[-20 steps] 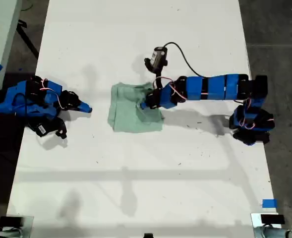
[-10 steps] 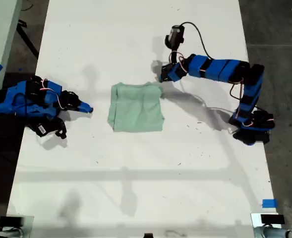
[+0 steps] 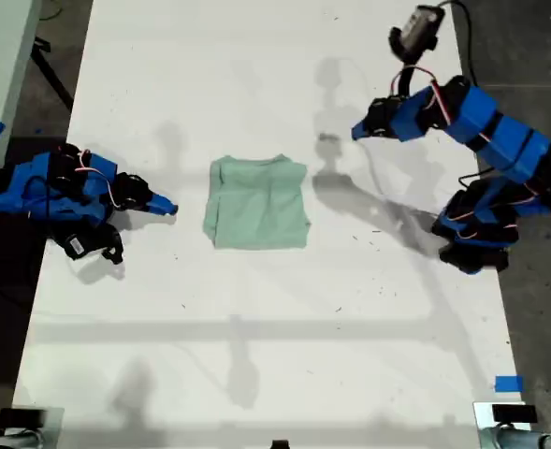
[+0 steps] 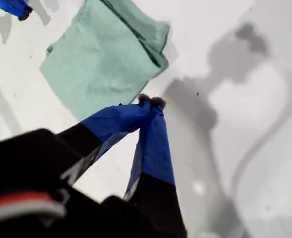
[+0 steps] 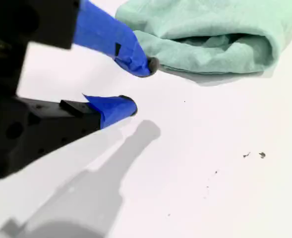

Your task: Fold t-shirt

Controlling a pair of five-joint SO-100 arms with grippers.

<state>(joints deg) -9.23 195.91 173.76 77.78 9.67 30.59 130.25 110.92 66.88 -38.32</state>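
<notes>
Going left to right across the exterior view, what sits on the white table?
My second gripper → the t-shirt → my first gripper, all on the table.

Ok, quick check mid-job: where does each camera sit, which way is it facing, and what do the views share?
Exterior view: overhead, looking straight down on the table, both arms and the folded t-shirt.
First wrist view: rides my first gripper, raised, looking down past its shut tips at the t-shirt.
Second wrist view: rides my second gripper, low over the table, jaws apart beside the t-shirt.
Shared: all three show the t-shirt.
</notes>
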